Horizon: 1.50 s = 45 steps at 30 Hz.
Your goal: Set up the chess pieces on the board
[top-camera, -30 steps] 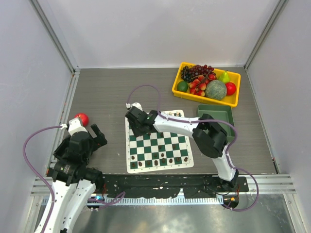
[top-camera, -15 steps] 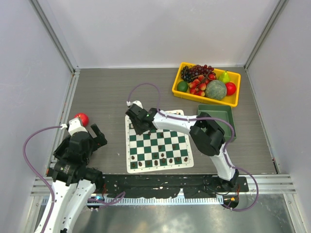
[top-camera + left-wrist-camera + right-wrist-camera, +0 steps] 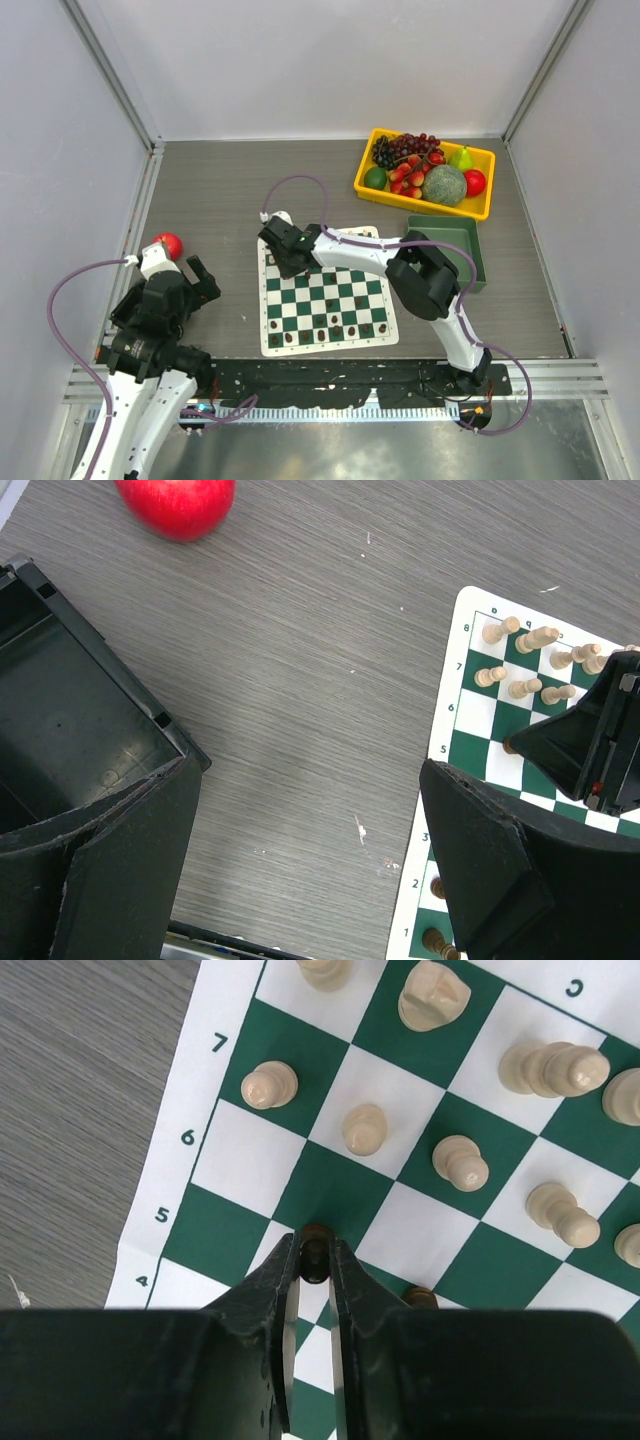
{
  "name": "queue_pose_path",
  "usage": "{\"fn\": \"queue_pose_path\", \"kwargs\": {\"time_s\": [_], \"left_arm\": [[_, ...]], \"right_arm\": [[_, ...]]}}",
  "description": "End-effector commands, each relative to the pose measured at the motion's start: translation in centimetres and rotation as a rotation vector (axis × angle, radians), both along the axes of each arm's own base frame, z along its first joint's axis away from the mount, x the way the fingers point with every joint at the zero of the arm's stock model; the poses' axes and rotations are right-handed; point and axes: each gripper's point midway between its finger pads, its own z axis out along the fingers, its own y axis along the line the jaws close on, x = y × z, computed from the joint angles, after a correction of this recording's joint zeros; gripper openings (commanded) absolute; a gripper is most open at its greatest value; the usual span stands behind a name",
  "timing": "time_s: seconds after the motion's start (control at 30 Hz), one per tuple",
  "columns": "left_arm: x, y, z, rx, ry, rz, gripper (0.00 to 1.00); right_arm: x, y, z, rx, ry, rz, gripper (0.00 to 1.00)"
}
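Right jaws pinch a dark chessman [image 3: 314, 1245] at the board [image 3: 195, 1090], its top showing between them; left jaws spread.

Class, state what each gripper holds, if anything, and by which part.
The right gripper pinches a dark chess piece by its sides, its top showing between the fingertips. The left gripper is open and holds nothing.

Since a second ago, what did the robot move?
The right end effector, shut on a small dark brown chess piece, slid a little toward the far left corner of the green-and-white checked board. The left end effector and the round red apple stayed put.
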Motion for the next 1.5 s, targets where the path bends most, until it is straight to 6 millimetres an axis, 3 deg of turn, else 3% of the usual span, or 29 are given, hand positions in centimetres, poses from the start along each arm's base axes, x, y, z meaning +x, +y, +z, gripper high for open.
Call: {"fn": "queue_pose_path", "kwargs": {"time_s": [0.0,0.17,0.33,0.57,1.0,1.47], "left_arm": [[0.3,0.1,0.4,-0.002,-0.022,0.007,0.99],[0.4,0.1,0.4,0.0,-0.024,0.009,0.99],[0.4,0.1,0.4,-0.003,-0.022,0.009,0.99],[0.4,0.1,0.4,-0.002,-0.022,0.007,0.99],[0.3,0.1,0.4,-0.003,-0.027,0.007,0.99],[0.3,0.0,0.4,-0.006,-0.026,0.005,0.99]], "right_arm": [[0.4,0.8,2.8,0.056,-0.04,0.011,0.15],[-1.3,0.7,5.4,0.098,-0.073,0.031,0.13],[-4.9,0.1,5.3,0.093,-0.053,0.062,0.13],[-8.9,1.0,4.2,0.08,-0.019,0.121,0.14],[-11.3,0.3,1.3,0.003,0.044,0.134,0.14],[-12.9,0.2,0.9,-0.01,0.072,0.166,0.14]]}}
